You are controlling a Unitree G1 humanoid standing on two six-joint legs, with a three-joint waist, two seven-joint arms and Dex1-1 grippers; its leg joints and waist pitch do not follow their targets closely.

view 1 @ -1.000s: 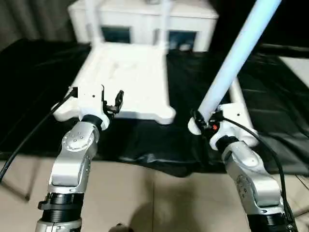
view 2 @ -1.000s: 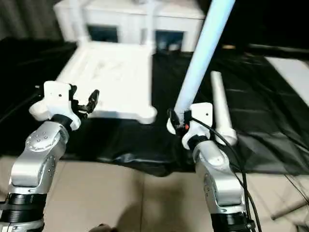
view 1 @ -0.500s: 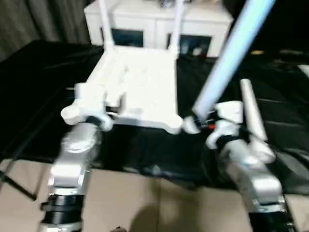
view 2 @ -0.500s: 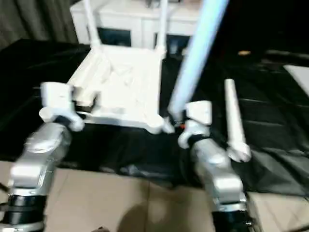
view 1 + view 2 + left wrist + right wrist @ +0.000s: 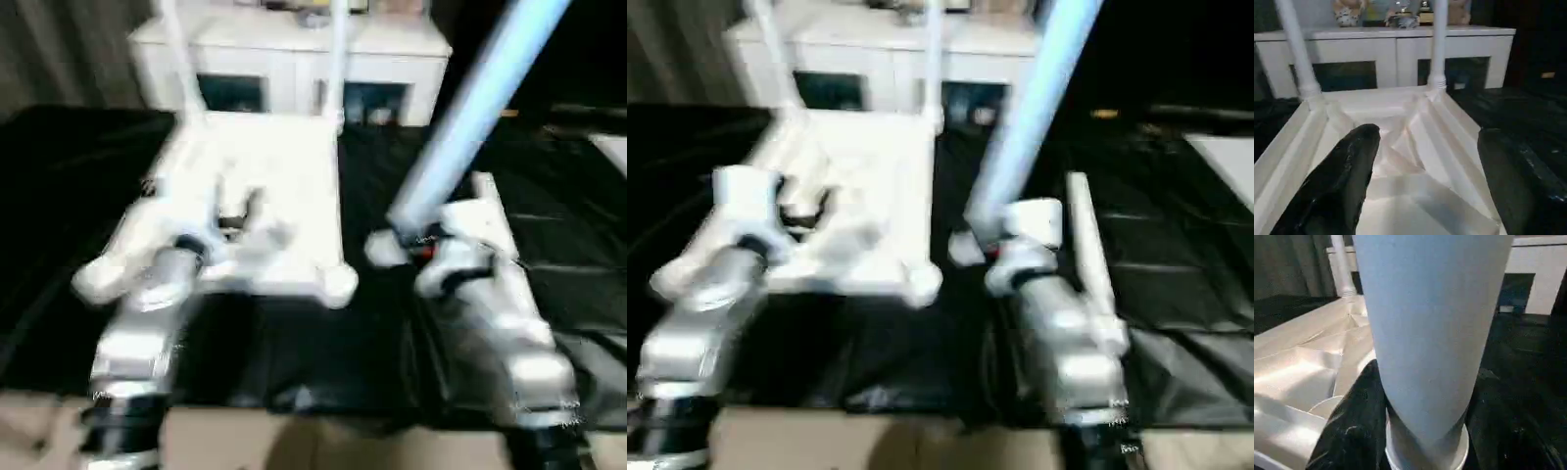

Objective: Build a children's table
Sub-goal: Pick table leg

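Right hand (image 5: 1420,431) clamps a long white tapered plastic tube leg (image 5: 470,108) tilted up, left hand (image 5: 1420,186) hangs wide open and empty over the upside-down white ribbed plastic tabletop (image 5: 274,176) on black sheeting (image 5: 549,176), another loose leg (image 5: 1083,235) alongside, white glass-door cabinet (image 5: 1386,49) behind.

The held leg (image 5: 470,108) runs off the top edge, its end unseen.

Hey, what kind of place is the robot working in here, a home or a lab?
Probably a staged indoor room, hard to say which. A white cabinet with glass doors and trinkets on top looks homely, but the upturned tabletop lies on black sheeting spread over a table above a tan floor.
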